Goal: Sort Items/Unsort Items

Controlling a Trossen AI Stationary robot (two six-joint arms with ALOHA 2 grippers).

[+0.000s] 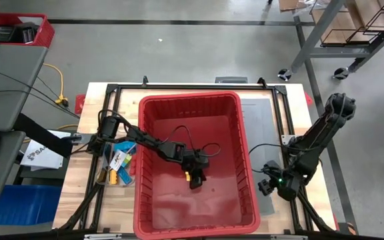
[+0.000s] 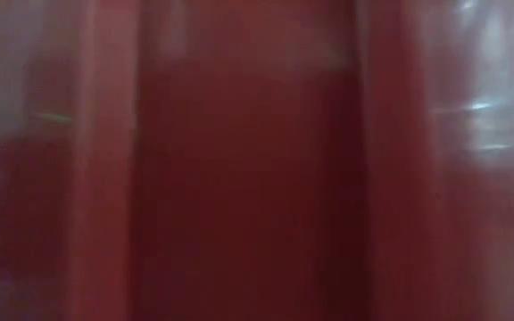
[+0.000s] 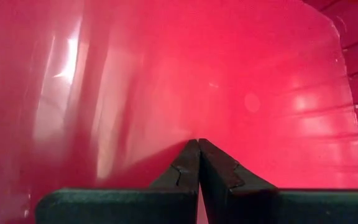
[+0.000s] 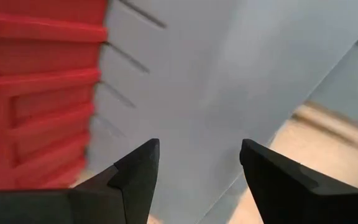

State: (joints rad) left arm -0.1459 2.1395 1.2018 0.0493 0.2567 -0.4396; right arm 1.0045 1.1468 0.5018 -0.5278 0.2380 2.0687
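Note:
A large red bin stands in the middle of the table. My left gripper reaches down into it, shut, with nothing between its fingers in the left wrist view. In the high view a small yellow-orange piece shows right beside that gripper. Several items, blue, yellow and white, lie in a heap on the table left of the bin. My right gripper hangs open over the grey mat, just right of the bin's outer wall. The bin's wall fills the low view. My left gripper's shut fingertips slant down at the bin's floor. Whether they touch the floor, or the yellow-orange piece seen beside them from above, I cannot tell.
A black frame runs around the wooden table top. The grey mat lies between the bin and the table's right edge. The left arm's cable loops inside the bin.

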